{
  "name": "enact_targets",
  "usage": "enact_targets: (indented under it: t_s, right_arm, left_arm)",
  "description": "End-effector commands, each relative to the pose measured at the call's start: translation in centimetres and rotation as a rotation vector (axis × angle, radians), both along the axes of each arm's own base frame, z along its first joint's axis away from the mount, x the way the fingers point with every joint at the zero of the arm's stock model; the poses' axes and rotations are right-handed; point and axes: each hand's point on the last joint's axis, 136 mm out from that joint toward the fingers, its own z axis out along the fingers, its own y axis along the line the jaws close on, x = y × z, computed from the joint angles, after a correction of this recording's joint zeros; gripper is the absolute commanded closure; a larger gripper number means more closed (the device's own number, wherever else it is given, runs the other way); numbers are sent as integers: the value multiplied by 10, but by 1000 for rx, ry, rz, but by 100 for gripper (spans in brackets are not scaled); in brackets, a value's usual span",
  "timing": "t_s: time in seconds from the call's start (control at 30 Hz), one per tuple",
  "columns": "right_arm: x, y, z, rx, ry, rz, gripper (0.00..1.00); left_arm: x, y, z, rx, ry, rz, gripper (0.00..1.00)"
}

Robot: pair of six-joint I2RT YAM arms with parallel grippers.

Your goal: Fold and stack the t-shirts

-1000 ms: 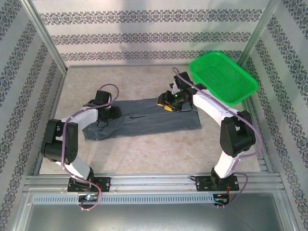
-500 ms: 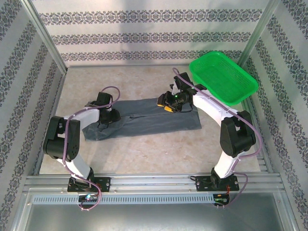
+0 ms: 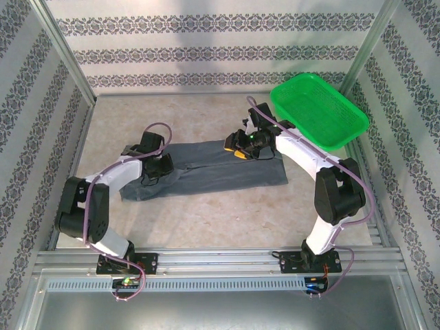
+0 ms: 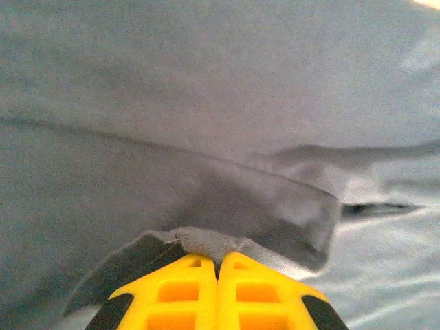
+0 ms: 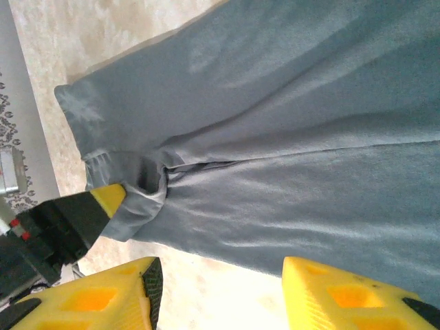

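Looking on, I'd say the job is at an early stage: the trousers lie on the table [image 3: 206, 220] as a long narrow band, apparently folded lengthwise but not yet across. The left gripper [image 3: 157, 167] is pressed together on a ridge of cloth near the band's left end. The right gripper [image 3: 240, 146] stands spread over the right end, holding nothing. No stack is started, and the green basket [image 3: 320, 113] sits apart, far right
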Motion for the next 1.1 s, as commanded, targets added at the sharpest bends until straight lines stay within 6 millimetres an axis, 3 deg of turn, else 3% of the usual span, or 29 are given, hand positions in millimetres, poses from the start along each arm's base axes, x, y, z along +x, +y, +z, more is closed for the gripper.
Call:
enact_targets:
  t_s: [0.0,0.13,0.37,0.47,0.57,0.7,0.9,1.07]
  right_arm:
    - [-4,3,7,24,-4,9,50]
    - [-5,1,5,26,-1,6,50]
    - [-10,-2,-3,22,18,0,50]
    - [-12,-4,-4,22,19,-2,50]
    - [-12,-5,-4,21,16,-6,50]
    - [-14,-4,-5,23,20,-5,50]
    - [-17,3,-4,32,22,16,51]
    - [-19,4,0,35,15,20,51]
  left_arm:
    - [-32,-6,-6,-35,121,100,100]
    - [-47,-25,-10,-95,167,174,97]
    - [-63,-55,-13,-217,264,256,73]
    - [-67,-55,1,-225,272,256,65]
    - [-63,-42,31,-186,190,255,60]
    - [-47,-4,61,-109,73,302,60]
    - [-5,43,38,-69,67,354,64]
    - [1,59,1,-8,157,315,67]
